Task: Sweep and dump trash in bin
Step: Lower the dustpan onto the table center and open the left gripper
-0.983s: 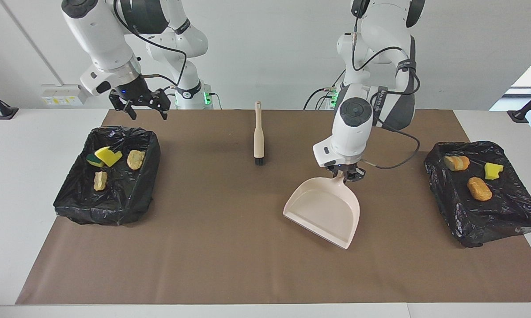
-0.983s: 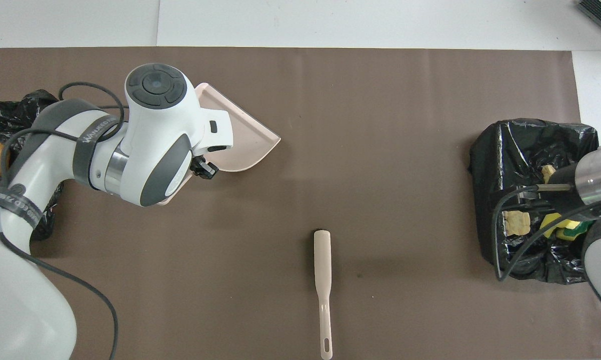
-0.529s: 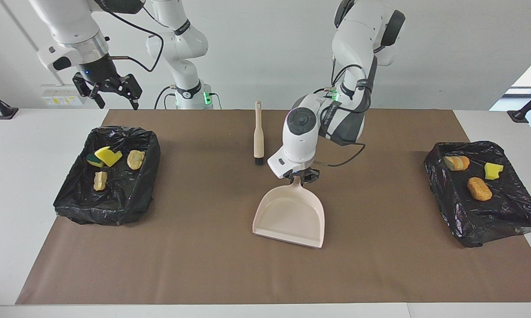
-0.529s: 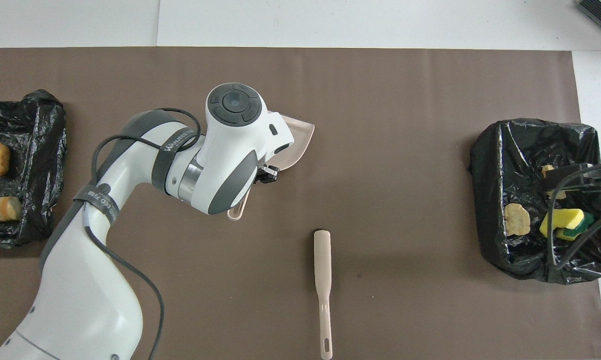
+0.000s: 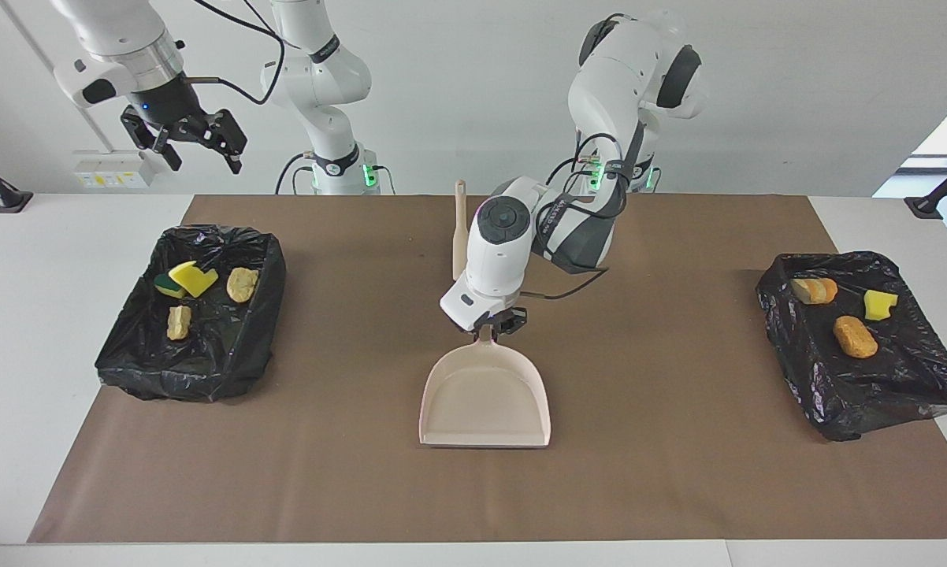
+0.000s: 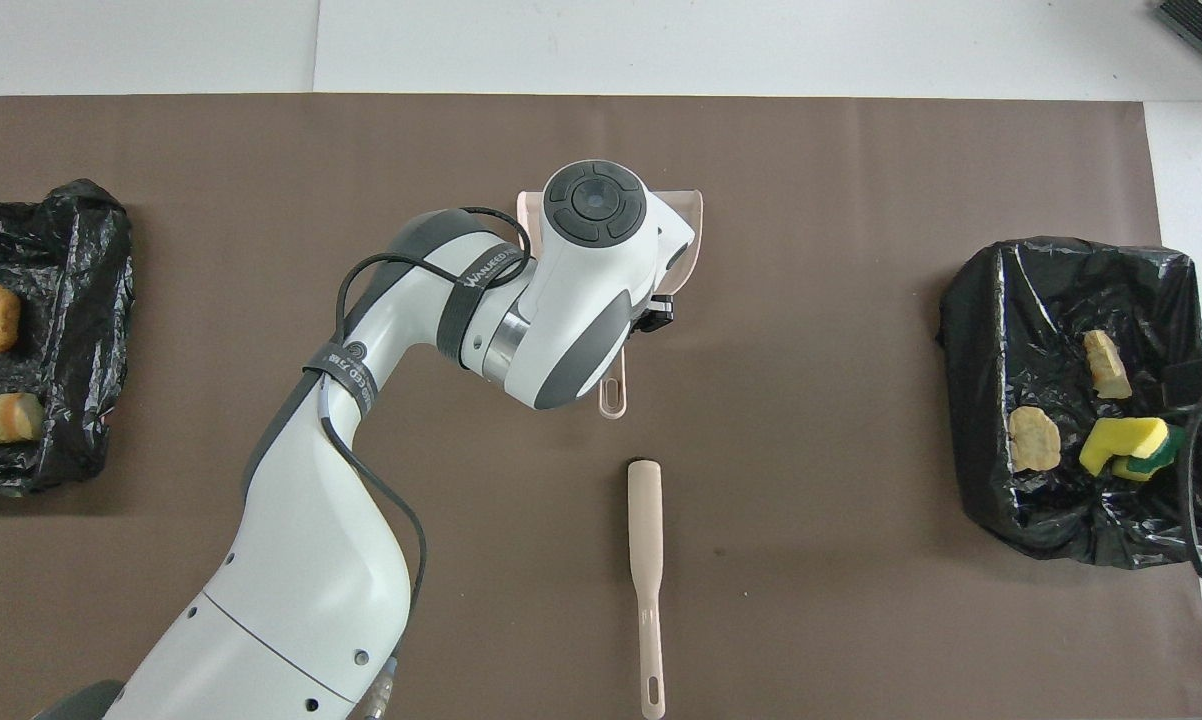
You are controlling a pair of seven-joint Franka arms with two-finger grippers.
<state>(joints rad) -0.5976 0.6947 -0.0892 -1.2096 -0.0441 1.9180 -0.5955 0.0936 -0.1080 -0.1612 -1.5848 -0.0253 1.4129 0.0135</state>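
left pincer: clamped on the dustpan handle, carrying it in from the left-arm end of the worktop to mid-mat; a second ago it was sitting well toward that end and skewed.
dustpan: now squared up, mouth pointing away from the robots, handle toward the brush; held a little above the brown mat, being lowered; pan is empty.
right pincer: fingers apart, holding nothing; rising up off the bin at the right-arm end, now hanging high above that bin's robot-side edge, waiting.
brush: lying untouched on the mat, just nearer the robots than the dustpan handle, bristle end toward the pan.
trash: all seven pieces sitting in the two black-lined bins, none on the mat around the dustpan.
bin, right-arm end: holding four — a yellow sponge piece over a green-backed one, plus two tan bread-like chunks.
bin, left-arm end: holding three — sliced bread piece, orange chunk, small yellow sponge; well apart from the dustpan.
meaning: judging sweeping and dumping as done; the left arm seems to be parking the empty dustpan near the brush. Remaining is setting it down, letting go of the handle and retracting.
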